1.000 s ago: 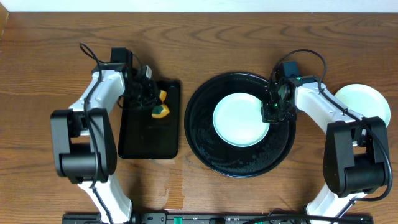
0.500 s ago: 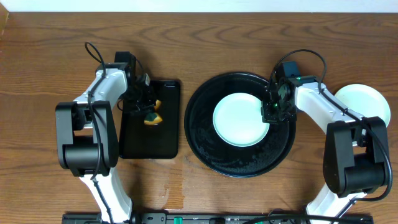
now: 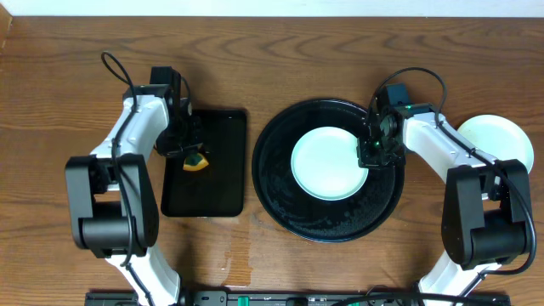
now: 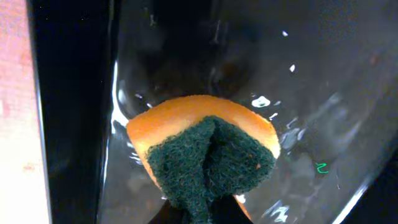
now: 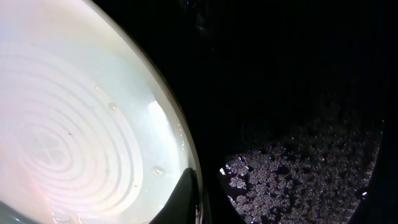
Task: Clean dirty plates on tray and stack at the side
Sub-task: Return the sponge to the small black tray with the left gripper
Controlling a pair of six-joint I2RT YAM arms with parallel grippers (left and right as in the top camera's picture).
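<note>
A pale plate (image 3: 327, 163) lies in the round black tray (image 3: 280, 200), right pincer (image 3: 371, 153) at its rim.

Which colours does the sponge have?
Sponge: orange with dark green pad; best in left wrist view.

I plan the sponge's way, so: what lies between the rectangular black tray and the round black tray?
Only bare wooden table, seen in the overhead view.

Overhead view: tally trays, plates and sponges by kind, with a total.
Trays: 2, round black tray, rectangular black tray
Plates: 2, central plate, tabletop plate
Sponges: 1, orange-and-green sponge
Total: 5
</note>
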